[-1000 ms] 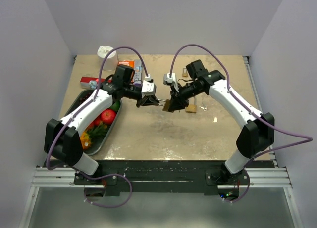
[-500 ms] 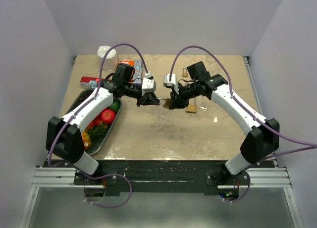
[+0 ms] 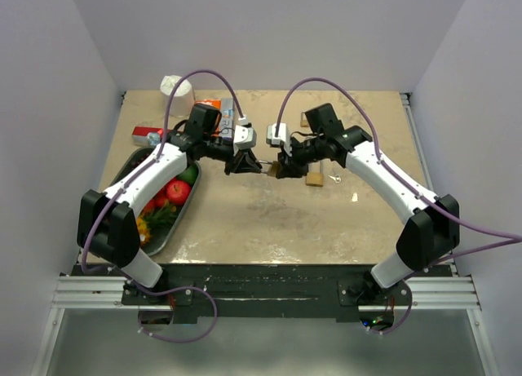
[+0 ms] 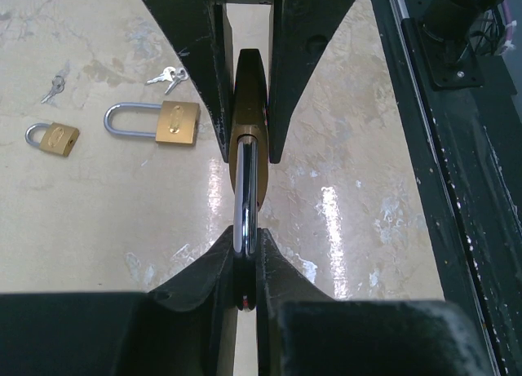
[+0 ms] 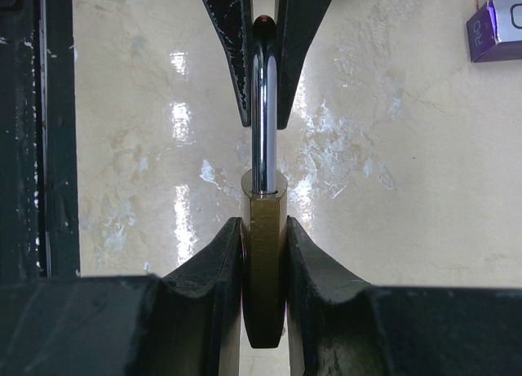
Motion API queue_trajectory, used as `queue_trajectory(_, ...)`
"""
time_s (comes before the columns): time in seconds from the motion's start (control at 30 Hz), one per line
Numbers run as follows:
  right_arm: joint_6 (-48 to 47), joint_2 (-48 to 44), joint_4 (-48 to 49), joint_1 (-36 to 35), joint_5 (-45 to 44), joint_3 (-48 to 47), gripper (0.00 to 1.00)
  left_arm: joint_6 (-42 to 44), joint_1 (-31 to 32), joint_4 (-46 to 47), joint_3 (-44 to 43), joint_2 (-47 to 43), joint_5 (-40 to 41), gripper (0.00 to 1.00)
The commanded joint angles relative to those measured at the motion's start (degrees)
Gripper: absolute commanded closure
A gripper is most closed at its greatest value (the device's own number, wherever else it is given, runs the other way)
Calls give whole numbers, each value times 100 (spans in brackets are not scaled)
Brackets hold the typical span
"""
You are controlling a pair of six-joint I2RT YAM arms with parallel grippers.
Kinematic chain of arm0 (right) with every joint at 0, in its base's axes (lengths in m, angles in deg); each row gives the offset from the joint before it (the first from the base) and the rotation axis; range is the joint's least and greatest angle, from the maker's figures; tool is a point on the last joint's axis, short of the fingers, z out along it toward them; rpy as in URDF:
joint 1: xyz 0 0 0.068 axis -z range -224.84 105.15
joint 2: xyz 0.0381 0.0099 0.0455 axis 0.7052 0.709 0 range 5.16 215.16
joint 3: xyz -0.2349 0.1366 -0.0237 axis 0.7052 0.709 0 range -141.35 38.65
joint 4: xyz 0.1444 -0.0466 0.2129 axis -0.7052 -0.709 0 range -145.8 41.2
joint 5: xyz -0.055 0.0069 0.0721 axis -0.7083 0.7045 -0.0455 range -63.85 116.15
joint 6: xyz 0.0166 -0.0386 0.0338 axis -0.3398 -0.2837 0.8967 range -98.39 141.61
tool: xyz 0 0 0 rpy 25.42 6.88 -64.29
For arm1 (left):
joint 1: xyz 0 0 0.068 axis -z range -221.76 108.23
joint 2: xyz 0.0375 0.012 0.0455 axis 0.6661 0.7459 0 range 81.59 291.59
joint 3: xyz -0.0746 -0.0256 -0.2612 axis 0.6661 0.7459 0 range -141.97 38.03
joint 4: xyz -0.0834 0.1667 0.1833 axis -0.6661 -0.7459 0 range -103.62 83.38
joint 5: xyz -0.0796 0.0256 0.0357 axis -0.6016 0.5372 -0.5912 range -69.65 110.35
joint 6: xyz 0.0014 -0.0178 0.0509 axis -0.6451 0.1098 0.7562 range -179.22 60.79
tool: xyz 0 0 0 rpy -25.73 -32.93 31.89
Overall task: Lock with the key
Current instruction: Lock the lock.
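A brass padlock (image 3: 272, 170) with a chrome shackle is held above the table between both grippers. My left gripper (image 3: 254, 165) is shut on the shackle (image 4: 245, 198). My right gripper (image 3: 283, 168) is shut on the brass body (image 5: 263, 254). In the left wrist view my gripper (image 4: 245, 241) pinches the shackle's bend, with the right fingers (image 4: 310, 58) beyond it. In the right wrist view my gripper (image 5: 263, 237) clamps the body, and the shackle (image 5: 263, 107) runs up into the left fingers (image 5: 231, 42). Small keys (image 4: 169, 76) lie loose on the table.
Two more brass padlocks (image 4: 167, 121) (image 4: 53, 138) and another key (image 4: 53, 86) lie on the table. A tray (image 3: 130, 170) of fruit stands at the left. A red box (image 3: 147, 134), an orange box (image 3: 208, 105) and a white roll (image 3: 175, 86) sit at the back left.
Both grippers, still holding the padlock between them, have stayed nearly in place. The right arm's forearm has swung.
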Motion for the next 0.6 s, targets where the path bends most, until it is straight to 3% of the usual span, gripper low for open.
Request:
queue_trajectory(0.0, 16, -327, 1890, -414, 878, -235, 100, -124, 300, 500, -41, 117, -778, 100)
queue_trajectory(0.37, 807, -275, 3023, -748, 1817, -305, 100, -432, 563, 1449, 56, 302, -989, 100)
queue_trajectory(0.57, 912, -143, 3550, -828, 1924, -411, 100, -291, 678, 1327, 12, 407, -1165, 100)
